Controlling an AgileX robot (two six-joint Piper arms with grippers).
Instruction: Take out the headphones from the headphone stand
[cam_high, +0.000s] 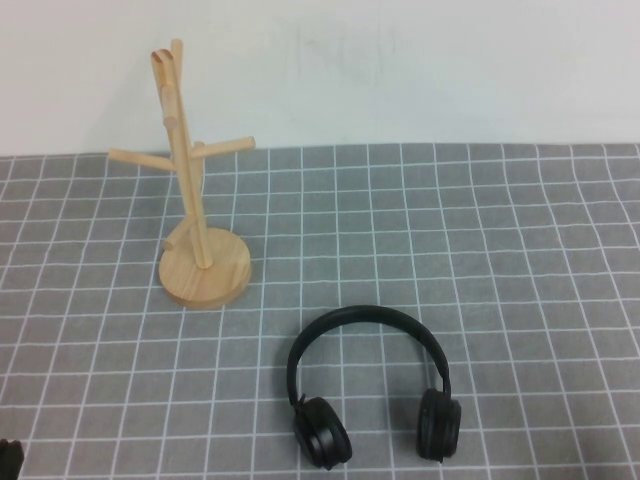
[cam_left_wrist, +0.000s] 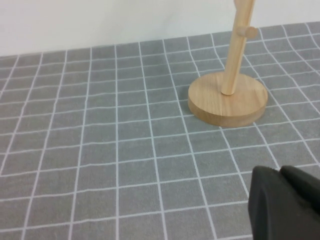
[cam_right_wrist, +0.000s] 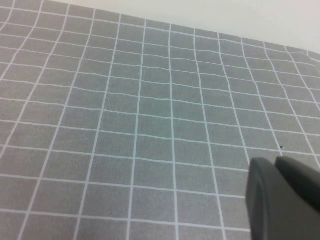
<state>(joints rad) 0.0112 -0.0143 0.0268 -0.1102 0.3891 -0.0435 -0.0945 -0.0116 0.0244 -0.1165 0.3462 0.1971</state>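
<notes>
The black headphones (cam_high: 370, 385) lie flat on the grey checked cloth, headband toward the back, both ear cups toward the front. The wooden headphone stand (cam_high: 197, 235) stands upright to their back left with bare pegs; its base and pole also show in the left wrist view (cam_left_wrist: 227, 97). My left gripper (cam_left_wrist: 279, 172) is shut and empty, well above the cloth near the front left; only a dark bit of it shows at the high view's bottom left corner (cam_high: 8, 458). My right gripper (cam_right_wrist: 276, 162) is shut and empty over bare cloth and is outside the high view.
The grey cloth with white grid lines (cam_high: 480, 250) covers the table up to a white wall (cam_high: 400, 70) at the back. Open cloth lies right of the headphones and in front of the stand.
</notes>
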